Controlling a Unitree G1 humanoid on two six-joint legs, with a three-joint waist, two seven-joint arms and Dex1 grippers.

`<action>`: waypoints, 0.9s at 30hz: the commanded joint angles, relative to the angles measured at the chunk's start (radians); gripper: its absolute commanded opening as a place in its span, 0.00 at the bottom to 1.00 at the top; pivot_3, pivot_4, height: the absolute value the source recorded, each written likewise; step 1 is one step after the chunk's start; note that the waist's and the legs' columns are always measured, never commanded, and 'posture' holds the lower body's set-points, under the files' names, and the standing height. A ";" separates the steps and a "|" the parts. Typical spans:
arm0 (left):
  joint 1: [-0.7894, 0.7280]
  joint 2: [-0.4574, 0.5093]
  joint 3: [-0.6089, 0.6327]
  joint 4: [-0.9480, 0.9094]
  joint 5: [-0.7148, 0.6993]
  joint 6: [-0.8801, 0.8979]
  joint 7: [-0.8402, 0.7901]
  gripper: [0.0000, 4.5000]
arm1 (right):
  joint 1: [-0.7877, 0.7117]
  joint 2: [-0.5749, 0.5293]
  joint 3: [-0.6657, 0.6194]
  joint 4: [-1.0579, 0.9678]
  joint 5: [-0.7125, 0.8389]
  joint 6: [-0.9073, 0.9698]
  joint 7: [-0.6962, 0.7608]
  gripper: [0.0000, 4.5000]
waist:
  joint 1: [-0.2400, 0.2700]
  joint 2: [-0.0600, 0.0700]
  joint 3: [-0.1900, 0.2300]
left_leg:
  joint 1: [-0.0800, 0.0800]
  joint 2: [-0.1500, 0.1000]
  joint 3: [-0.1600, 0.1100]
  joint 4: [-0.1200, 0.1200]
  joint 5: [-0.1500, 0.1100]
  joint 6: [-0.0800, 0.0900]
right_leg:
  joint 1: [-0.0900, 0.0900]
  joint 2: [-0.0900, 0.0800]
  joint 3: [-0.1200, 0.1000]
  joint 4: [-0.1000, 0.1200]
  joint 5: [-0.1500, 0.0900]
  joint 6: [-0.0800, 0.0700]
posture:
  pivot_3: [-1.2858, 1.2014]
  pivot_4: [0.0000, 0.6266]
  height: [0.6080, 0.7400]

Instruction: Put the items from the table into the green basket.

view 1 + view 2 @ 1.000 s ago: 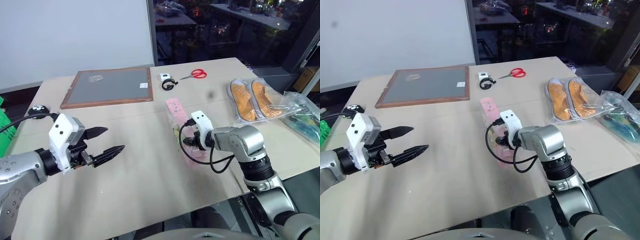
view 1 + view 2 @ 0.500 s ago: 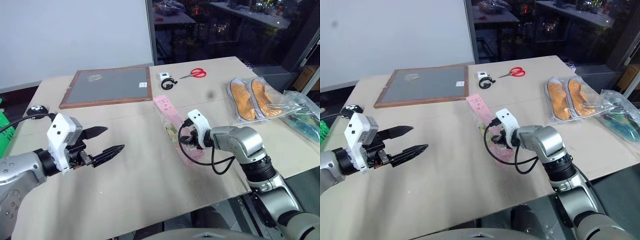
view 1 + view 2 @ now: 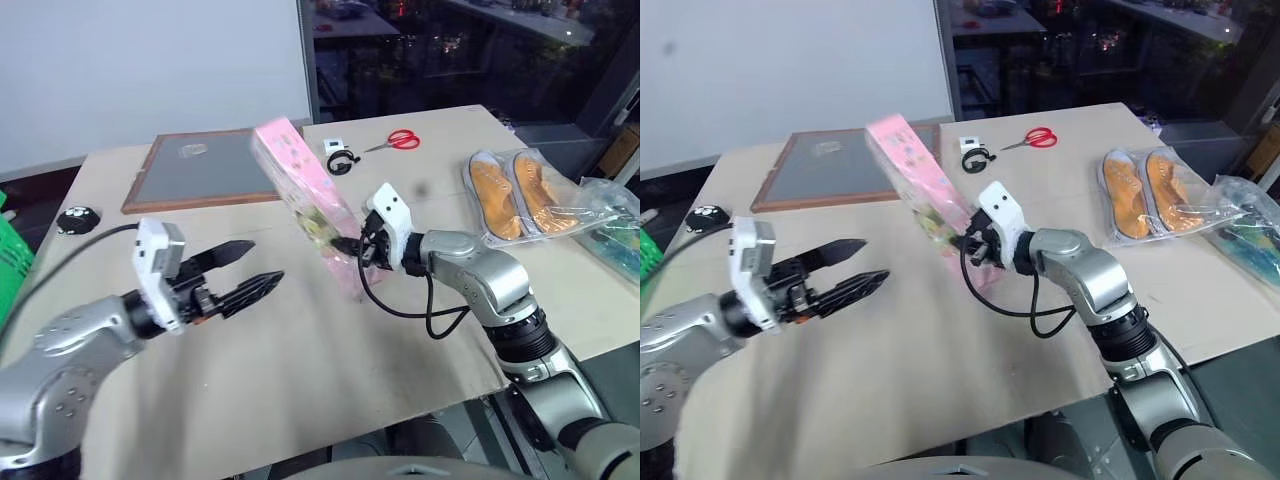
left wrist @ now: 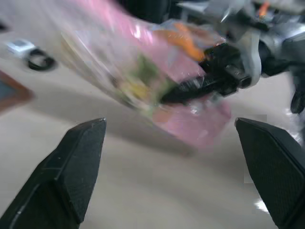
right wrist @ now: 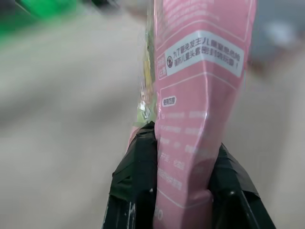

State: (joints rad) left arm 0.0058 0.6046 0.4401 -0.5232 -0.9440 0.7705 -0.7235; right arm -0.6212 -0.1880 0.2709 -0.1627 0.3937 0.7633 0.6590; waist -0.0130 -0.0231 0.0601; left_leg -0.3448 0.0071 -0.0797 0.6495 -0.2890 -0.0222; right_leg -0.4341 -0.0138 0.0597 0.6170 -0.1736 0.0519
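- The left gripper [image 3: 262, 271] hovers over the near part of the table [image 3: 300, 350], at about 8 o'clock from the table's middle. Its two black, tapered fingers are spread wide with nothing between them, tips aimed toward the carton.
- The right gripper [image 3: 352, 249] sits near the table's middle, its black fingers pinched on the lower end of the tall pink-and-green carton [image 3: 300, 195]. In the right wrist view the fingers press both broad faces of the carton [image 5: 190, 95], which dents slightly under the grip.
- The carton is off the tabletop and tilted: its long axis runs from the held end up toward 11 o'clock, the free top end leaning over the grey board. It is a slim, glossy box, pink with green and yellow print and a white label of small text.
- The table is flat, matt, light beige wood with a faint seam across it.
- At 3 o'clock, well apart from the carton, the orange canvas sneakers [image 3: 520, 195] lie side by side in a crinkled clear plastic bag, toes toward 12 o'clock.
- At 11 o'clock lies the wood-framed grey board [image 3: 195, 175], flat and rectangular.
- At 1 o'clock, near the far edge, the red-handled scissors [image 3: 397, 141] lie flat.
- At 9 o'clock, beyond the table's edge, a piece of the green basket [image 3: 12, 262] shows.
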 commanded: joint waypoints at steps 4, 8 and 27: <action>-0.147 -0.167 -0.061 0.062 -0.137 -0.030 0.103 1.00 | -0.031 0.034 -0.070 -0.094 0.192 -0.059 0.173 0.09 | 0.009 -0.001 -0.001 | 0.000 -0.001 -0.001 0.003 0.000 0.000 | 0.002 -0.001 -0.001 0.000 0.001 -0.002 | 0.56 0.00 1.00; -0.201 -0.189 -0.074 0.090 -0.167 -0.033 0.109 1.00 | -0.029 0.013 -0.054 -0.107 0.226 -0.043 0.223 0.09 | 0.007 -0.002 -0.001 | 0.001 -0.002 -0.002 0.004 0.000 0.000 | 0.004 -0.001 -0.001 0.001 0.000 -0.001 | 0.56 0.00 1.00; -0.293 -0.197 -0.089 0.103 -0.354 -0.051 0.132 0.42 | -0.005 -0.061 -0.052 -0.103 0.287 0.086 0.231 1.00 | 0.000 -0.001 -0.002 | 0.001 -0.002 -0.003 0.005 0.000 0.000 | 0.003 0.000 0.000 0.004 0.000 -0.001 | 0.54 0.00 1.00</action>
State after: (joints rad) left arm -0.2685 0.3983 0.3496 -0.4028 -1.2804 0.7419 -0.5848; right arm -0.6163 -0.2396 0.2388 -0.2204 0.6561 0.8400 0.8910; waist -0.0132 -0.0244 0.0584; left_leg -0.3433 0.0053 -0.0825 0.6540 -0.2888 -0.0223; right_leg -0.4309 -0.0136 0.0593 0.6209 -0.1736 0.0509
